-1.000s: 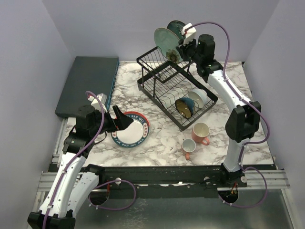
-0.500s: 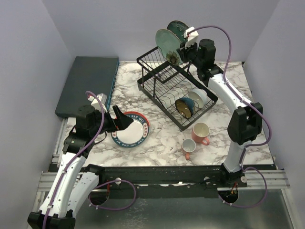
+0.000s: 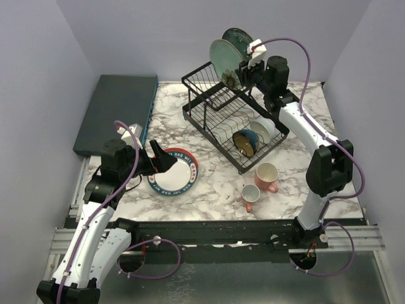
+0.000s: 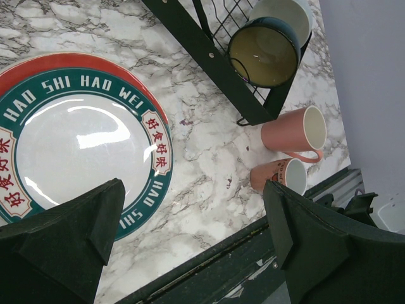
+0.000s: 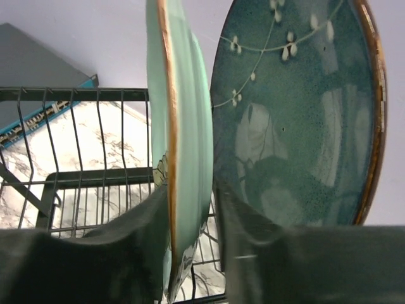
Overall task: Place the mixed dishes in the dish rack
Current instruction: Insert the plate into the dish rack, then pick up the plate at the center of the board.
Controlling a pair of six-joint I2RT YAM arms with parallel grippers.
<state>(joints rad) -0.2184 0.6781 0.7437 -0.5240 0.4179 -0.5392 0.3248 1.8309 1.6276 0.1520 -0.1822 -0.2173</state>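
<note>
The dish rack (image 3: 204, 111) (image 5: 69, 94) stands at the back centre. On its top basket a pale green plate (image 3: 221, 56) (image 5: 190, 126) stands on edge, with a dark teal plate (image 3: 238, 37) (image 5: 297, 107) upright behind it. My right gripper (image 3: 243, 67) (image 5: 192, 197) straddles the green plate's lower rim, open, with a thin gap at one finger. A dark cream-lined bowl (image 3: 245, 142) (image 4: 262, 54) and a white bowl (image 3: 263, 128) (image 4: 288, 9) sit in the base. My left gripper (image 3: 166, 162) (image 4: 193, 209) hovers wide open over the back left edge of the red-and-teal plate (image 3: 174, 173) (image 4: 82, 139).
Two pink mugs (image 3: 267, 175) (image 3: 250, 196) lie on the marble in front of the rack, also in the left wrist view as the far mug (image 4: 294, 130) and the near mug (image 4: 278, 176). A dark teal flat slab (image 3: 115, 111) lies at the back left. The table's front rail (image 4: 209, 259) runs along the near edge.
The right gripper's jaws have spread off the pale green plate, and the right arm with both plates has shifted slightly right. The left arm has not moved.
</note>
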